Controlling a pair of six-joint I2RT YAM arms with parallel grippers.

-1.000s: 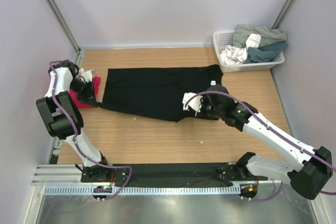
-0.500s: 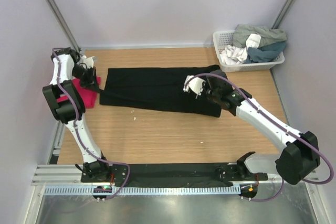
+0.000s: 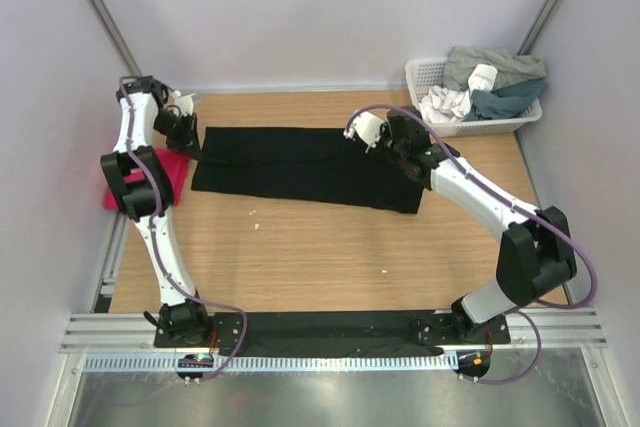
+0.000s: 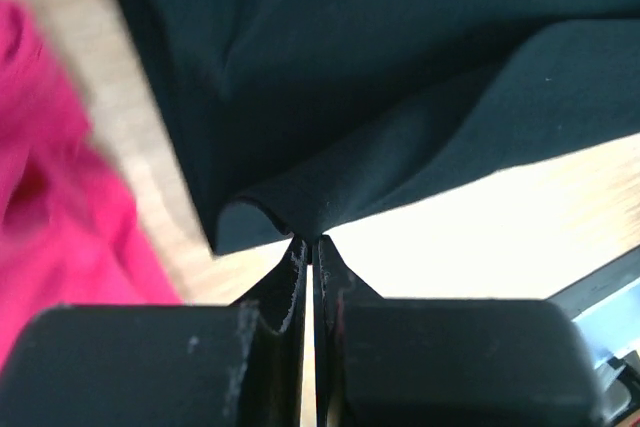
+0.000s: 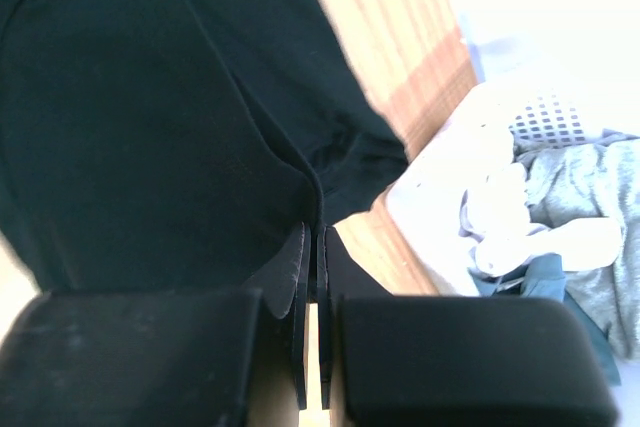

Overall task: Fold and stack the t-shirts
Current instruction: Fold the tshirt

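Black t-shirt (image 3: 300, 162) ends pinched between left jaws, right jaws.

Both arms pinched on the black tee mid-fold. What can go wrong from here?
1. The left gripper pinches only a small ridge of the black t-shirt at its tips. A pull could slip it free and skew the fold.
2. The pink t-shirt lies right beside that corner and might get dragged along.
3. The right gripper holds the edge close to the basket. A wide swing could bump it.
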